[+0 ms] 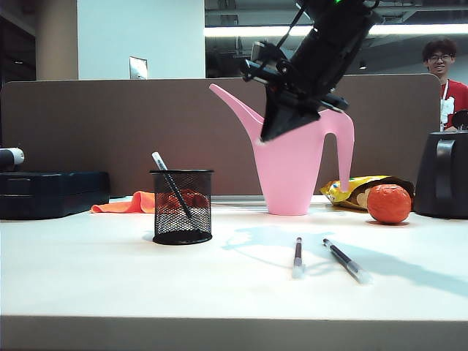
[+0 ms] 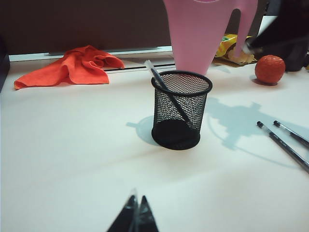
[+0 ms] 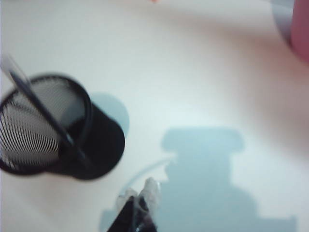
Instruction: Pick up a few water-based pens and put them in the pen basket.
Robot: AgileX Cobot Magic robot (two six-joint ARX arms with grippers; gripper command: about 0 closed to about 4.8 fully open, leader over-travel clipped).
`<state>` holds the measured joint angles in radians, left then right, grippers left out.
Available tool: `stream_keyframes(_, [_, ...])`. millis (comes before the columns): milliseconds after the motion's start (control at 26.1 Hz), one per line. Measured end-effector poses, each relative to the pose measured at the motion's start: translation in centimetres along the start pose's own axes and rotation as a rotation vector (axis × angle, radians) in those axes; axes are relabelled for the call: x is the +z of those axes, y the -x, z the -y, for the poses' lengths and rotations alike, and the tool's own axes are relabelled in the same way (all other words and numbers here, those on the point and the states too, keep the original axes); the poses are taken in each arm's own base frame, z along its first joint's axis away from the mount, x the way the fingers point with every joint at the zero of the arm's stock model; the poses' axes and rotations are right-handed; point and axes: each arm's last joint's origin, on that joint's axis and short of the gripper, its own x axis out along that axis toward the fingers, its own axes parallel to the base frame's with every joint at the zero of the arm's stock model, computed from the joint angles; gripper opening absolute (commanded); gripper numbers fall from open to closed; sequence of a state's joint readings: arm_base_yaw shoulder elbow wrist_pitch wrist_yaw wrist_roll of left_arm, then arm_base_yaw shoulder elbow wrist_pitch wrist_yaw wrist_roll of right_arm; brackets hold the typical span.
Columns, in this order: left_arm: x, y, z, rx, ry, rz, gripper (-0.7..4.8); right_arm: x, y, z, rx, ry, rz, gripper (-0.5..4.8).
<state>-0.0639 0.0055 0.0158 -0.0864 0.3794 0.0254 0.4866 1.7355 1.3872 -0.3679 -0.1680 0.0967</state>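
One pen leans inside the pen basket, two more pens lie on the tabletop, and the right gripper hangs closed and empty above, the left gripper closed well above the tabletop.

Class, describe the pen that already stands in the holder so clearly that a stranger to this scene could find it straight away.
Find the tall pink watering can at the back of the white table; in the exterior view the black mesh pen basket sits left of it. One dark pen leans inside, pale cap poking above the rim. The other two pens lie flat on the table.
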Motion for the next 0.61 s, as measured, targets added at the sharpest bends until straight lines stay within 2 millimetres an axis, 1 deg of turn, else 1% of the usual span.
stream_keyframes(153, [0.0, 0.0, 0.0, 0.000, 0.000, 0.000, -0.04, -1.7, 0.1, 0.2, -0.042, -0.073, -0.172, -0.04])
stream_keyframes(306, [0.0, 0.0, 0.0, 0.001, 0.000, 0.000, -0.04, -3.0, 0.4, 0.6, -0.155, -0.093, -0.297, 0.01])
stream_keyframes(344, [0.0, 0.0, 0.0, 0.000, 0.000, 0.000, -0.04, -3.1, 0.5, 0.6, -0.168, -0.094, -0.313, 0.25])
stream_keyframes(421, [0.0, 0.0, 0.0, 0.001, 0.000, 0.000, -0.04, -3.5, 0.6, 0.6, -0.180, -0.096, -0.354, 0.92])
stream_keyframes(497, [0.0, 0.0, 0.0, 0.000, 0.000, 0.000, -0.04, -4.2, 0.5, 0.7, -0.186, -0.112, -0.383, 0.96])
stream_keyframes(536, [0.0, 0.0, 0.0, 0.001, 0.000, 0.000, -0.04, -4.8, 0.3, 0.8, -0.193, -0.123, -0.407, 0.95])
stream_keyframes(574, [0.0, 0.0, 0.0, 0.000, 0.000, 0.000, -0.04, -5.2, 0.2, 0.9, -0.197, -0.129, -0.424, 1.12])
stream_keyframes(612, [0.0, 0.0, 0.0, 0.000, 0.000, 0.000, -0.04, -6.1, 0.0, 1.0, -0.202, -0.136, -0.457, 1.19])
